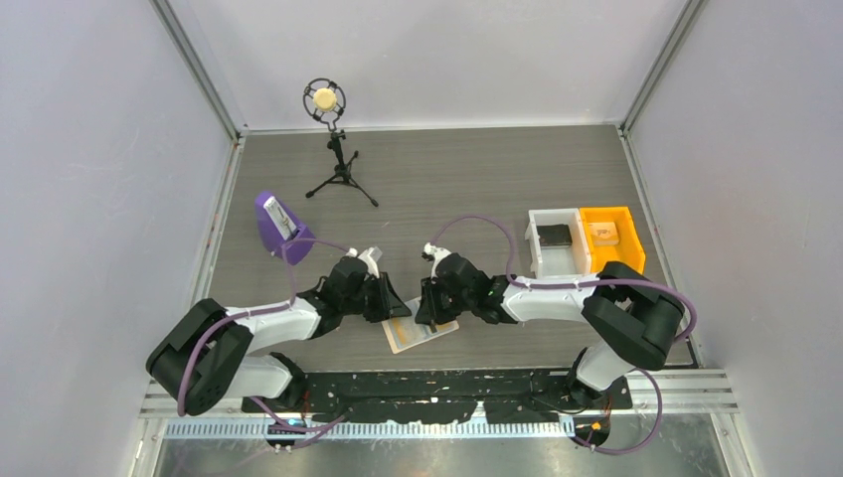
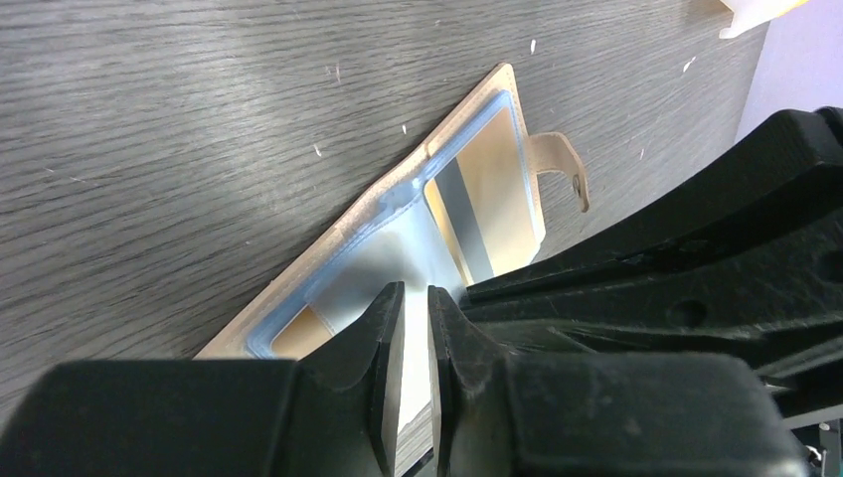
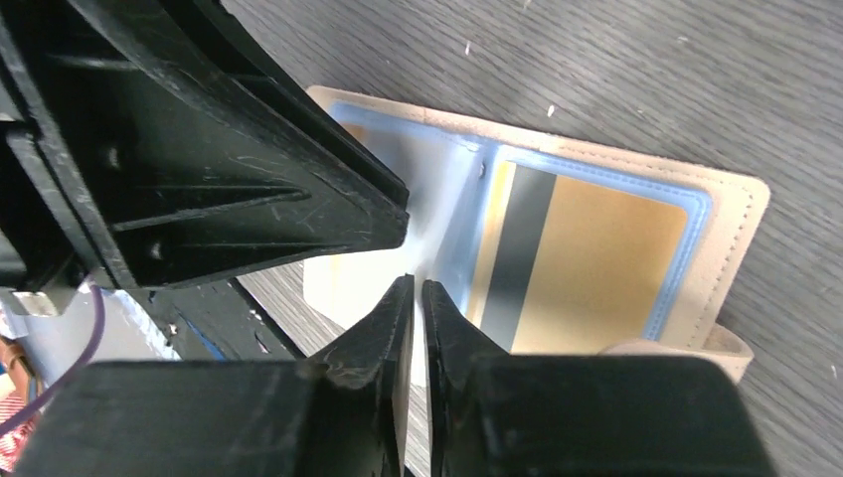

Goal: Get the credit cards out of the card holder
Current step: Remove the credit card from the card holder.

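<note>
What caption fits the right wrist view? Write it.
Right gripper at the open card holder, gold magnetic-stripe card in its pocket.

Top view: left gripper [image 1: 396, 308] and right gripper [image 1: 427, 316] cover part of the card holder [image 1: 413, 340]; wrist views: fingers [image 2: 383, 378] hide its near edge, and any contents of their narrow gaps cannot be determined.

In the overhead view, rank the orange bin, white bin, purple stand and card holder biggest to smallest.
Largest: orange bin and white bin, about alike.
Then: purple stand.
Smallest: card holder, partly hidden, so unsure.
</note>
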Motion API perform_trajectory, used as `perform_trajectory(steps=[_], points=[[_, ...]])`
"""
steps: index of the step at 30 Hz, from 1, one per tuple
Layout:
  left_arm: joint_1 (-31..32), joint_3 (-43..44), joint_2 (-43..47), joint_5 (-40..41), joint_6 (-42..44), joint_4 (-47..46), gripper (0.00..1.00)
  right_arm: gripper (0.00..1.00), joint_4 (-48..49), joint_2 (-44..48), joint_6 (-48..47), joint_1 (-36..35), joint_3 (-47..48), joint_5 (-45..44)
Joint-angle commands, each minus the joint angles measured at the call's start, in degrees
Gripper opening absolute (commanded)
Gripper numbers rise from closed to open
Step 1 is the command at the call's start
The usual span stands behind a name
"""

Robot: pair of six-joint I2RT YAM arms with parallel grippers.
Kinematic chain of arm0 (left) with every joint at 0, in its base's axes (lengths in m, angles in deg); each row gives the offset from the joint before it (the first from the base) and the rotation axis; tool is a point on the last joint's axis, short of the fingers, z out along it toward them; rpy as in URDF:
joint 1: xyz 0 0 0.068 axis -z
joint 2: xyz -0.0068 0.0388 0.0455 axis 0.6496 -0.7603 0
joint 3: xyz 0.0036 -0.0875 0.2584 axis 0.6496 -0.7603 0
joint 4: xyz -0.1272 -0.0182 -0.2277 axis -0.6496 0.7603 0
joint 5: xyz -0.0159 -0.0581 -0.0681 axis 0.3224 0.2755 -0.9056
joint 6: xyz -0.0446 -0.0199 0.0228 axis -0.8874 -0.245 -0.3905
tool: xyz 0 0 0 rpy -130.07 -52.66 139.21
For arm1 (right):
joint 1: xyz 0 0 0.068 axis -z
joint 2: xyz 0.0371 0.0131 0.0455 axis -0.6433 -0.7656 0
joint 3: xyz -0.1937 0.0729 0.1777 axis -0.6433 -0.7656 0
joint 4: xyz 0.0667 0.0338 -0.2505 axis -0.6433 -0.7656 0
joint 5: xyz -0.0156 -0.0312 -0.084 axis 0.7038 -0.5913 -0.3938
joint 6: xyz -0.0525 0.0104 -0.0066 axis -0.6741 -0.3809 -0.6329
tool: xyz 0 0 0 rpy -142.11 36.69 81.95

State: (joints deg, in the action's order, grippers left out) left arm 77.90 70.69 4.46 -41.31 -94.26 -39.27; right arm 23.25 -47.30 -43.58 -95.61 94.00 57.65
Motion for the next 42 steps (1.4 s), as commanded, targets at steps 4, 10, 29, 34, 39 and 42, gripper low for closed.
perform_trajectory(steps=[4, 10, 29, 34, 39, 42], points=[[0.08, 3.89, 5.51, 0.66, 2.25, 5.34, 0.2, 0.05, -0.34, -0.75, -1.13, -0.29, 0.93, -3.63], [0.14, 3.89, 13.31, 7.22, 4.72, 15.89, 0.26, 0.05, 4.83, -0.78, 1.46, 0.84, -1.86, -1.0], [0.21, -0.26, 13.81, 8.5, 3.96, 15.31, 0.21, 0.05, 26.76, -6.11, 12.84, 7.69, -11.52, 11.24], [0.2, -0.22, 13.18, 8.9, 4.22, 15.65, 0.18, 0.05, 29.75, -6.53, 13.69, 8.66, -12.3, 13.17], [0.22, 0.28, 11.34, 8.6, 4.49, 14.95, 0.17, 0.05, 34.81, -8.1, 15.91, 8.96, -12.86, 15.45], [0.17, 0.87, 9.9, 8.59, 4.71, 14.95, 0.16, 0.05, 37.33, -8.99, 16.93, 9.19, -13.21, 16.35]])
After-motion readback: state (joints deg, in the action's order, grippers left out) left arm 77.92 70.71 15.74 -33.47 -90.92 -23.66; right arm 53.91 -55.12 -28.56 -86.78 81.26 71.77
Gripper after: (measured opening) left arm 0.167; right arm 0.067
